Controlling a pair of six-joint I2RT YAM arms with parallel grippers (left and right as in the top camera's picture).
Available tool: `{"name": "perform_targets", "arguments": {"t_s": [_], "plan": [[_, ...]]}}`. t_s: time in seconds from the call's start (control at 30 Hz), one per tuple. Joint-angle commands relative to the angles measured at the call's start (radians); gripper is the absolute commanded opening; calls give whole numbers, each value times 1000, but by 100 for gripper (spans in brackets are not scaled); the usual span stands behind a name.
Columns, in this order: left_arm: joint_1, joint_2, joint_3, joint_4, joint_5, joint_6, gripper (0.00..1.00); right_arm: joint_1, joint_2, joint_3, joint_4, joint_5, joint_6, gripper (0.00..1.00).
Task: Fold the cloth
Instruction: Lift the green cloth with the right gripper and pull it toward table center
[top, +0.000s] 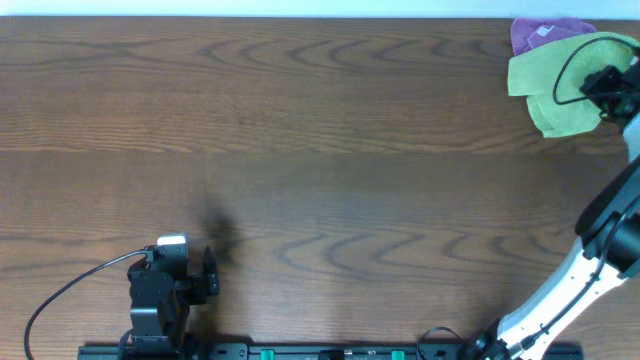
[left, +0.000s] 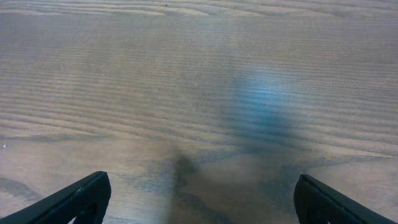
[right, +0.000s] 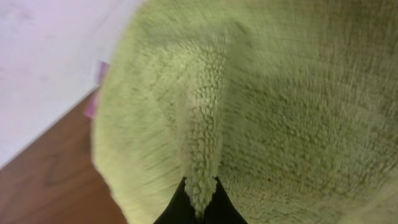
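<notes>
Where the cloth is: The soft, fuzzy, light lime-green cloth (top: 545, 85) lies bunched up at about 2 o'clock on the brown wooden table (top: 300, 150), close to the far edge.
Its neighbour: A small crumpled purple cloth (top: 540, 32) pokes out at about 11 o'clock from the green one and touches it.
My right gripper: My right gripper (right: 200, 186) is squeezed tight on a thin raised ridge of the cloth. The fluffy ridge runs from between my two black tips toward 12 o'clock.
Why I pinch there: I think a ridge is easy to get hold of. Holding it should let me pull the cloth off the purple one and toward the middle of the table, where there is room to spread and fold it.
My right arm: It starts at about 5 o'clock on the near edge and stretches a long way up the right side. The wrist sits over the cloth.
My left gripper: My left gripper (top: 205, 275) holds nothing. Its jaws are spread wide over bare wood.
My left arm: It is tucked in at about 7 o'clock by its base, well apart from the cloth. I think it waits there to keep out of the way.
How far along: No fold is made yet. The cloth is a lump.
Watch out: The purple cloth may drag along when I pull.
</notes>
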Motion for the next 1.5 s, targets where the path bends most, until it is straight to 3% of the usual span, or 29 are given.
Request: {"name": "perform_targets", "arguments": {"t_s": [0.0,0.2,0.5,0.8,1.13,1.47], "plan": [[7,0,-13,-26,-9,-3,95,3,7,121,-44,-94,5,1],[7,0,-13,-26,-9,-3,95,39,-6,303,-297,-110,-101,2],[7,0,-13,-26,-9,-3,95,214,-155,322,-688,150,-302,1],[7,0,-13,-26,-9,-3,95,340,-268,321,-873,248,-305,1],[7,0,-13,-26,-9,-3,95,508,-430,293,-972,348,-246,2],[7,0,-13,-26,-9,-3,95,634,-778,-97,-855,373,-245,1]]}}
